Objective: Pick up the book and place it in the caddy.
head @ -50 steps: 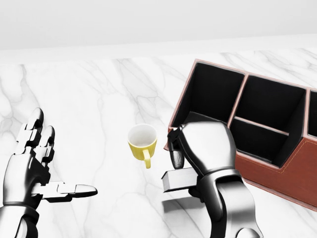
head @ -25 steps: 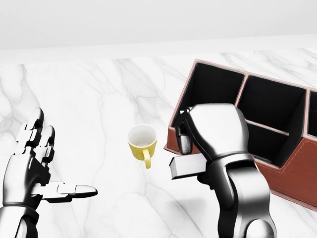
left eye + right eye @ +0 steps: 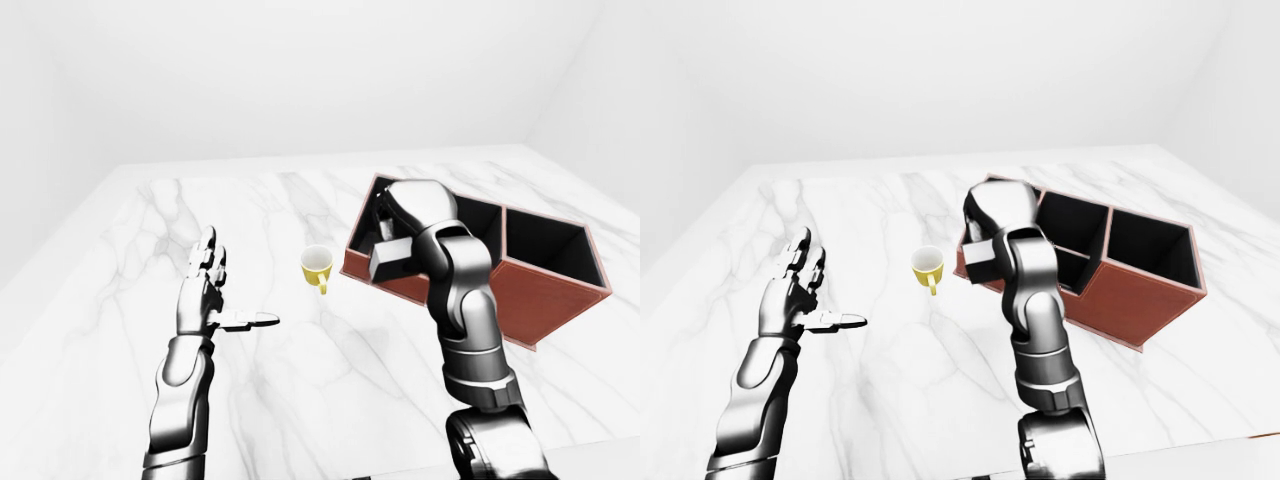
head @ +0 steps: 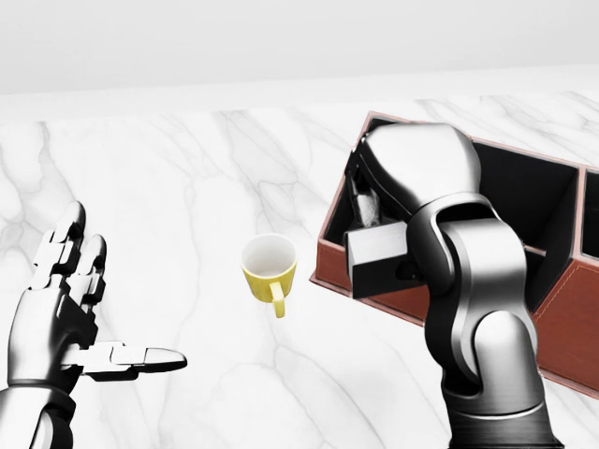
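— What is my right robot hand (image 4: 374, 220) doing?
— Its fingers pinch the grey book (image 4: 378, 257), held over the near-left edge of the brown caddy (image 4: 552, 323).
— Any change?
— It has risen from the surface (image 4: 187, 187) toward the caddy. My left robot hand (image 4: 65, 309) stays spread.
— Anything unclear?
— My forearm hides the fingers and part of the caddy's compartments.

Our arms are glossy white shells with black joints. The left hand (image 4: 61, 313) has four blocky, segmented fingers (image 4: 65, 245) of white plates with dark gaps between them, and a thumb ending in a black tip. The right hand (image 4: 412, 178) shows a smooth, rounded shell. Our right forearm (image 3: 468, 300) is a thick glossy cylinder, ringed where its sections meet.
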Robot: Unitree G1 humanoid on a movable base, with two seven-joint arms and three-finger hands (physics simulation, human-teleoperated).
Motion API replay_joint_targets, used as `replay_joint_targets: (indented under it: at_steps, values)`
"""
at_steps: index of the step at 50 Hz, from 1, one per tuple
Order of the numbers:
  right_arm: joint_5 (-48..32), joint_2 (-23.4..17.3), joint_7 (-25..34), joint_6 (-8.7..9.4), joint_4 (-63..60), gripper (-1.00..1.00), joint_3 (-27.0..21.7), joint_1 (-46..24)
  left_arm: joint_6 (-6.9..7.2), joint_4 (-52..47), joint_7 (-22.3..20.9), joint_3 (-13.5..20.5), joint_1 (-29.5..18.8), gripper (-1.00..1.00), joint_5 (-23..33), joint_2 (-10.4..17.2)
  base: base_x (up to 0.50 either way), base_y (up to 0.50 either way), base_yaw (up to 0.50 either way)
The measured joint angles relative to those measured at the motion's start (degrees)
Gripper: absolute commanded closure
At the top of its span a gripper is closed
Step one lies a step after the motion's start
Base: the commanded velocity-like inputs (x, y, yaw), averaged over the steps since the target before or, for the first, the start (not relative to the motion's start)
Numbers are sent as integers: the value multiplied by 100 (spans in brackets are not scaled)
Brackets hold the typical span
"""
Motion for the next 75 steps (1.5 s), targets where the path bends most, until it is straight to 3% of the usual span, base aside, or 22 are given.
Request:
replay_joint_targets:
  at_steps: [20, 75]
  values:
    - [295, -442, 218, 0, 956, 100, -166, -963, 53, -76, -17, 22, 10, -100, -20, 2, 0, 0, 0]
    - [1686, -1343, -1073, 0, 1498, 100, -586, -673, -62, 33, 5, -66, 4, -100, 47, -31, 0, 0, 0]
